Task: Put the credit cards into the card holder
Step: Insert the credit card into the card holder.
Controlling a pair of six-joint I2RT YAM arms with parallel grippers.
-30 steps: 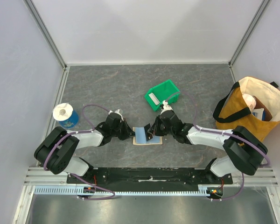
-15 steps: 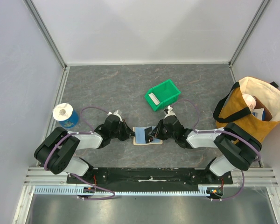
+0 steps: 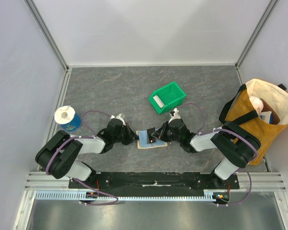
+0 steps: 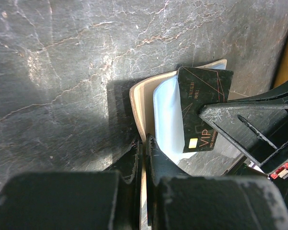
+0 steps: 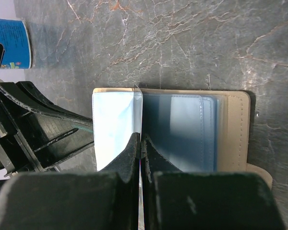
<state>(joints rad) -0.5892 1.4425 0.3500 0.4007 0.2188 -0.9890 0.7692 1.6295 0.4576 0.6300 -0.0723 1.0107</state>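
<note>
Black card [image 4: 204, 108], pinched tight in right gripper [image 5: 140, 142]

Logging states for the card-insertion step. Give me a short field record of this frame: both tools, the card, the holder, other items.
left tool: shut, appears to pinch the card holder at its edge
right tool: shut on dark card
dark card: gold VIP print, held on edge over the holder
card holder: lying open, clear sleeves facing up
insertion: cannot tell whether the card has entered a sleeve
other items: green bin, blue canister, tote bag
</note>
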